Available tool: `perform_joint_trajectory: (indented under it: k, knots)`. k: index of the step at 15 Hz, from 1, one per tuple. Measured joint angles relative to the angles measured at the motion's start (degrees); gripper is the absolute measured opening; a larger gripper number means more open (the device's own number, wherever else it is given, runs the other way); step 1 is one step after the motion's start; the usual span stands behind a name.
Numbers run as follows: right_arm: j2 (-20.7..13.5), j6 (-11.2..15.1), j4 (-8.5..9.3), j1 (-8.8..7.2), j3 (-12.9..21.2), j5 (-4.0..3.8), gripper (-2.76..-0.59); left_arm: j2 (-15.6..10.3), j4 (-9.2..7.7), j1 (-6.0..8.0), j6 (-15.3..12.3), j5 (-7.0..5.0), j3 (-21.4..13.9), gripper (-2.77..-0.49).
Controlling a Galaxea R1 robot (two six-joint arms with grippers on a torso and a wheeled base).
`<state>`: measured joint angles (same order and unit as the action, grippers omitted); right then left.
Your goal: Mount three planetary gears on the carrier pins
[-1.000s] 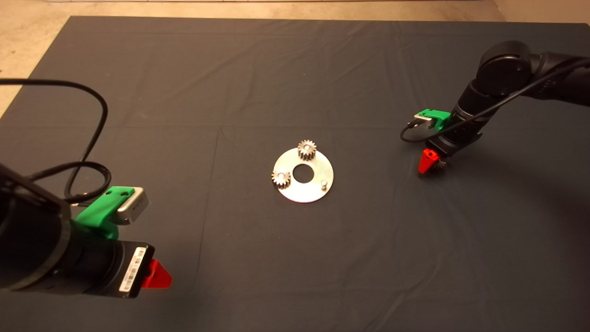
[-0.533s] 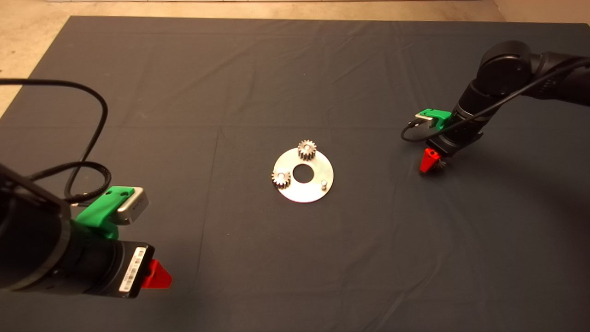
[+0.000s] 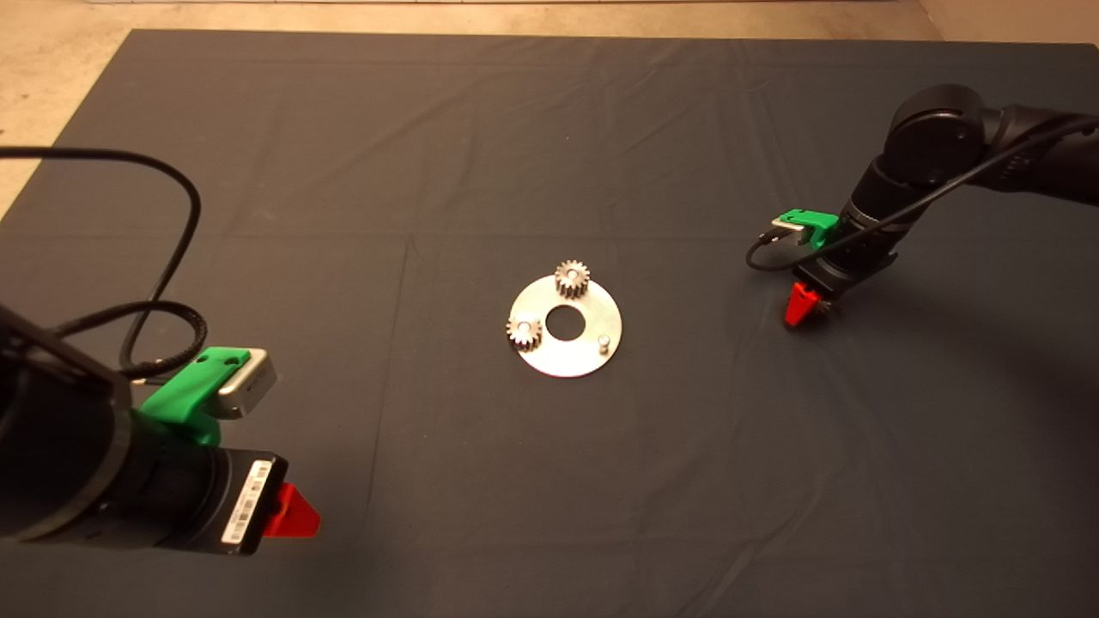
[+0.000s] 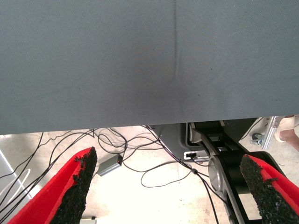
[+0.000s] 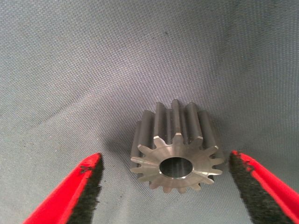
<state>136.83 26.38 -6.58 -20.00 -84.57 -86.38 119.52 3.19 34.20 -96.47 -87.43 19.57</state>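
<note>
The third gear (image 5: 175, 151) lies on the mat at 3 o'clock from the disc (image 3: 564, 325). The right gripper (image 5: 167, 186) has dropped lower around it, fingers now closing to grab. The left gripper (image 4: 168, 186) waits at 8 o'clock, open.

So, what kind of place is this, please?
Probably a robotics lab or test bench, not a factory line. A dark mat covers the table, loose cables lie on the floor beyond it, and a gear sits between the right gripper fingers.
</note>
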Motion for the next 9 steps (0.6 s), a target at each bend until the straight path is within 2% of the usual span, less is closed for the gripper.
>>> perform_joint_trajectory:
  k: [3, 4, 9]
  knots:
    - [0.0, 0.0, 0.0, 0.02, 0.0, 0.0, -1.44, 0.0, 0.0, 0.0, 0.0, 0.0, 0.0, -1.09]
    - [0.0, 0.0, 0.0, 0.02, 0.0, 0.0, -1.53, 0.0, 0.0, 0.0, 0.0, 0.0, 0.0, -1.09]
    - [0.0, 0.0, 0.0, 0.02, 0.0, -0.02, -1.69, 0.0, 0.0, 0.01, 0.0, 0.0, 0.0, -1.09]
